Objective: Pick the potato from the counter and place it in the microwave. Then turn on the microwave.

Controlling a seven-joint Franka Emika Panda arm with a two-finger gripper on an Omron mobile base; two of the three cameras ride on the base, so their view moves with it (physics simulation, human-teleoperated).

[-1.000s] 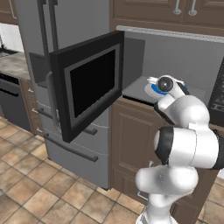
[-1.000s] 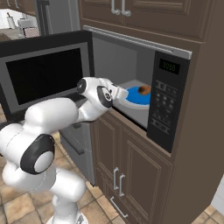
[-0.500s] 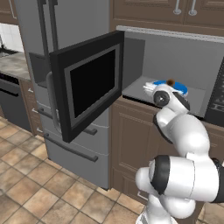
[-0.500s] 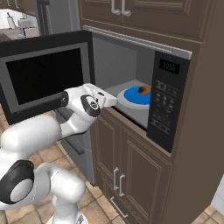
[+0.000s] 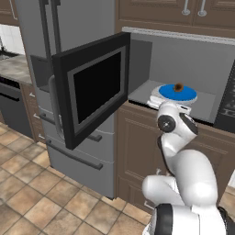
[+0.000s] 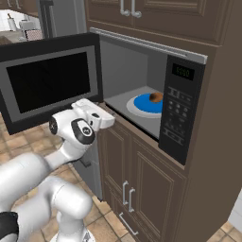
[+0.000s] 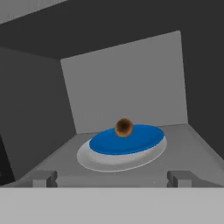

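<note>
A small brown potato [image 7: 124, 127] is sitting on a blue plate [image 7: 131, 141] inside the microwave [image 6: 182, 111], whose door [image 5: 94, 92] is standing open. The gripper [image 7: 112, 178] is hovering just outside the cavity, fingers spread wide, holding nothing.

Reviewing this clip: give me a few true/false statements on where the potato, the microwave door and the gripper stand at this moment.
1. The potato lies on the blue plate inside the microwave. True.
2. The microwave door is shut. False: it stands swung open to the left.
3. The gripper is shut on the potato. False: it is open and empty, in front of the plate.
4. The button panel sits at the right of the cavity. True.
</note>
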